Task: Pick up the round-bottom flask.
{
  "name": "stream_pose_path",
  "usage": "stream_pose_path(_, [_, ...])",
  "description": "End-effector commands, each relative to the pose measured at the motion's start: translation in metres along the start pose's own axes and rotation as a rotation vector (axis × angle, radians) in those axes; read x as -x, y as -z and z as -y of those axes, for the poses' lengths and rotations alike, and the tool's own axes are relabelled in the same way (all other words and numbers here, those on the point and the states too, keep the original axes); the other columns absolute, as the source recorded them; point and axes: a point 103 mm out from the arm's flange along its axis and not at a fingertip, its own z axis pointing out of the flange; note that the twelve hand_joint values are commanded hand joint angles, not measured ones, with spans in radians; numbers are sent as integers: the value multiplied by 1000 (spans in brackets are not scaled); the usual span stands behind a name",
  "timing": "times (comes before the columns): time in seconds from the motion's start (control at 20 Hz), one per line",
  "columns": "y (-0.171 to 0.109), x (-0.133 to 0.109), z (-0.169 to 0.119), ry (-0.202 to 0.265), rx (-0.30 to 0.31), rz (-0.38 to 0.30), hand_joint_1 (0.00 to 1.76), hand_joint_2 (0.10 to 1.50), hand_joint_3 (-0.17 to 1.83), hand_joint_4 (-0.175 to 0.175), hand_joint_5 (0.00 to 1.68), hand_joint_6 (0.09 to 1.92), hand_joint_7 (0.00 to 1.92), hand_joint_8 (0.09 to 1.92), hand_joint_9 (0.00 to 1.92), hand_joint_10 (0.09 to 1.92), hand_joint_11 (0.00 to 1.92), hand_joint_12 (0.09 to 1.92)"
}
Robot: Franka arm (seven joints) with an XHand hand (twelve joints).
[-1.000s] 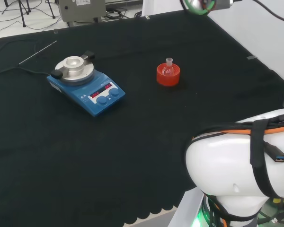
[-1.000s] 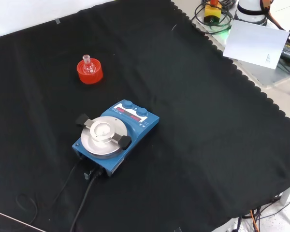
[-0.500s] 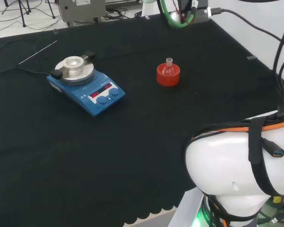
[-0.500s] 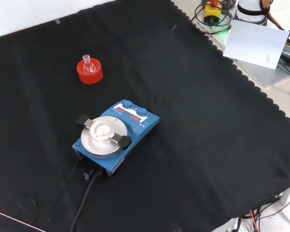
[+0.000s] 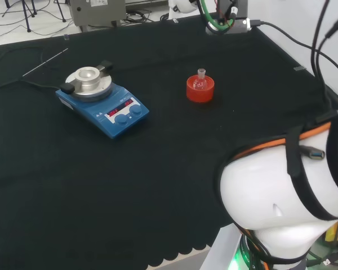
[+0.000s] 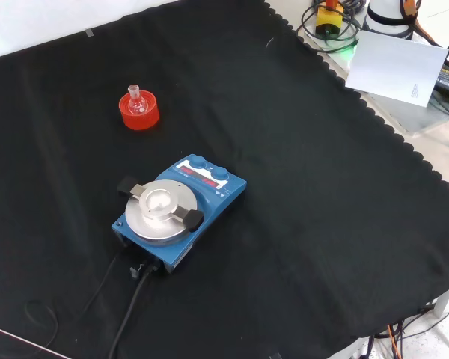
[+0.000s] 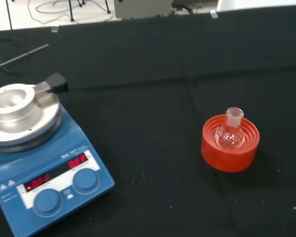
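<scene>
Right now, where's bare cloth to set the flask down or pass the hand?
Bare cloth lies between the blue hotplate stirrer and the red ribbed stand holding the round-bottom flask, and across the front view's right half. Only the stirrer's cable side is cluttered.

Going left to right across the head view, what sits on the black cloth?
Thin metal rod → blue hotplate stirrer with round silver top → small clear round-bottom flask upright in its red ribbed ring stand.

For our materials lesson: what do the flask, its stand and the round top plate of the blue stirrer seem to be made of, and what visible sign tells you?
Flask: likely clear glass; the red shows through it, with bright glints.
Stand: probably moulded rubber or plastic; matte red with concentric ribs.
Top plate: seemingly metal; dull silvery sheen with a smooth, rounded edge.
</scene>
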Motion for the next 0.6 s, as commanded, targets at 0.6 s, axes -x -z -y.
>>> stream_pose_path(0.6, [-96,75,-126,-33,-96,-50,449,1112,295,-8,282,87,133,550,261,655,0,1245])
